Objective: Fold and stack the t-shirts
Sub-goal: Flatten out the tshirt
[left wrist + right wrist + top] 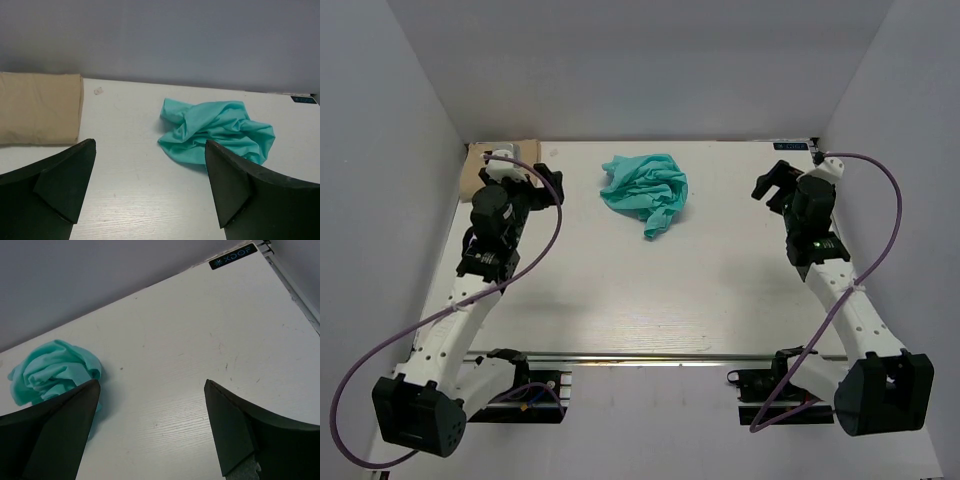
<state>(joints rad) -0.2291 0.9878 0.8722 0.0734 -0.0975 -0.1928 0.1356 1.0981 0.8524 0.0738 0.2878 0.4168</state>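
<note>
The white table (pixel 650 300) is filling the enclosure between the grey walls (pixel 380 150). The left arm (pixel 470 300) and right arm (pixel 850 310) are reaching from the near edge towards the far side, each along its own side of the table. A purple cable (pixel 545 240) is looping beside each arm.

The teal shirt (pixel 645 190) is lying in a crumpled heap on the far half of the table, slightly left of centre, between the two arms and well apart from both. The tan shirt (pixel 37 107) is lying in the far left corner as a flat, folded rectangle, well apart from the teal shirt. In the top view the left arm is partly hiding it.

The left gripper (pixel 150 144) is hovering above the table near the tan shirt, jaws spread wide and gripping nothing. The right gripper (pixel 151 382) is hovering over bare table near the far right corner, jaws also spread wide and gripping nothing.

A dark label (pixel 233 256) is sitting at the far right edge of the table. A small pale fleck (pixel 98 91) is lying just beside the tan shirt's far right corner.
</note>
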